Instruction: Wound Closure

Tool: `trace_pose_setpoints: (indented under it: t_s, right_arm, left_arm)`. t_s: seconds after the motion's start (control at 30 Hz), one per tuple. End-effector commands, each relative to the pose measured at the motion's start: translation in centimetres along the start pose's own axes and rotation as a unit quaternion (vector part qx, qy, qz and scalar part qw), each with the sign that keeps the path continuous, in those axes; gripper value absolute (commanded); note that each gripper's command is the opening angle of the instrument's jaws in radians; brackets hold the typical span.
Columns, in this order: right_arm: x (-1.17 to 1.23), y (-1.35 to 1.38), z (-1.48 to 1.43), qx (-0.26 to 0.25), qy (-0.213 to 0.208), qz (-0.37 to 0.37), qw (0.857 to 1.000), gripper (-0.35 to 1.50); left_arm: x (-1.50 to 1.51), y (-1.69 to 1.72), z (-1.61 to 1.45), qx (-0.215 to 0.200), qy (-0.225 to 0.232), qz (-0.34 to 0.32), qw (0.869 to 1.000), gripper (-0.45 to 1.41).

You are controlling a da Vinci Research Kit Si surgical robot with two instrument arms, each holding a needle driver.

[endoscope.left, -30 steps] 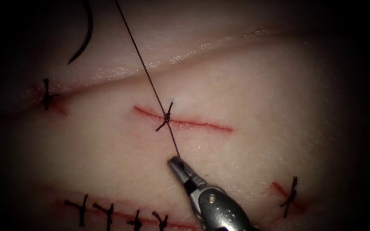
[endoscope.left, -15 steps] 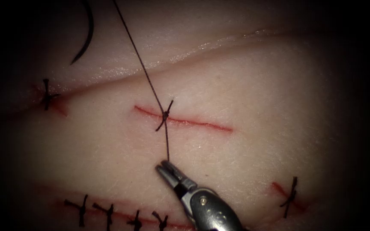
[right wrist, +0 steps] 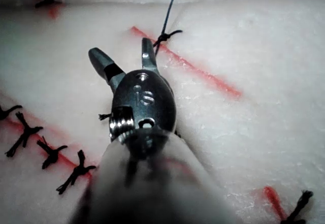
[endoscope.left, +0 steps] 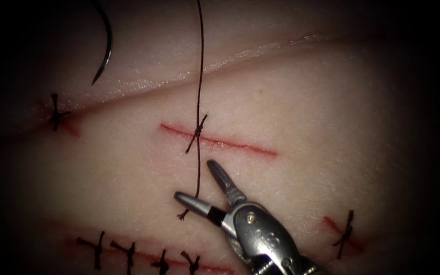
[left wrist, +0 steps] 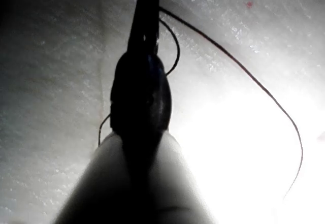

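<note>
The right claw (endoscope.left: 203,184) is gaping empty just below the knot (endoscope.left: 197,132), having dropped the thread (endoscope.left: 198,168), which hangs slack. The left claw (left wrist: 147,18) is pinching thread. The needle (endoscope.left: 105,46) is lying free, up-left of the knot. Better to regrip near the tail before tightening.

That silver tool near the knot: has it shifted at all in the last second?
Yes. The right arm's tool slid up, closer to the knot on the cut, and its jaws, earlier shut on the thread, now stand open.

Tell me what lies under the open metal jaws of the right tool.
Pale tissue and the dark thread's frayed loose end, running between the right tool's open jaws. Nothing is gripped; its head covers the tissue beneath.
</note>
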Motion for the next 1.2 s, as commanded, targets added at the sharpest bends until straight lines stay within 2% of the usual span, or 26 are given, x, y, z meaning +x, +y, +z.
trace_pose_setpoints:
  t_s: [0.03,0.23,0.33,0.5,0.7,0.83,0.93,1.2]
  right_arm:
    - [0.03,0.04,0.10,0.002,-0.007,-0.005,1.000,1.18]
    - [0.30,0.38,0.22,-0.004,-0.026,-0.030,0.999,1.18]
    - [0.32,0.47,0.29,-0.003,-0.034,-0.034,0.999,1.18]
    - [0.28,0.56,0.40,-0.003,-0.053,-0.043,0.998,1.21]
    - [0.28,0.58,0.45,-0.004,-0.056,-0.048,0.997,1.21]
    - [0.29,0.56,0.51,-0.006,-0.057,-0.056,0.997,1.23]
    - [0.31,0.55,0.58,-0.009,-0.062,-0.063,0.996,1.26]
    - [0.37,0.53,0.77,-0.017,-0.066,-0.090,0.994,1.31]
  left_arm:
    - [-0.07,0.03,-0.09,-0.003,0.000,-0.002,1.000,-0.45]
    - [0.05,0.42,-0.89,-0.055,0.016,-0.041,0.998,-0.45]
    - [0.07,0.56,-1.10,-0.067,0.020,-0.050,0.996,-0.45]
    - [0.20,0.82,-1.49,-0.115,0.027,-0.081,0.990,-0.45]
    - [0.32,1.01,-1.82,-0.172,0.048,-0.125,0.976,-0.45]
    - [0.38,1.10,-1.97,-0.140,0.043,-0.165,0.975,-0.45]
    - [0.42,1.17,-2.07,-0.119,0.033,-0.217,0.968,-0.45]
    - [0.54,1.35,-2.26,-0.125,0.006,-0.293,0.948,-0.45]
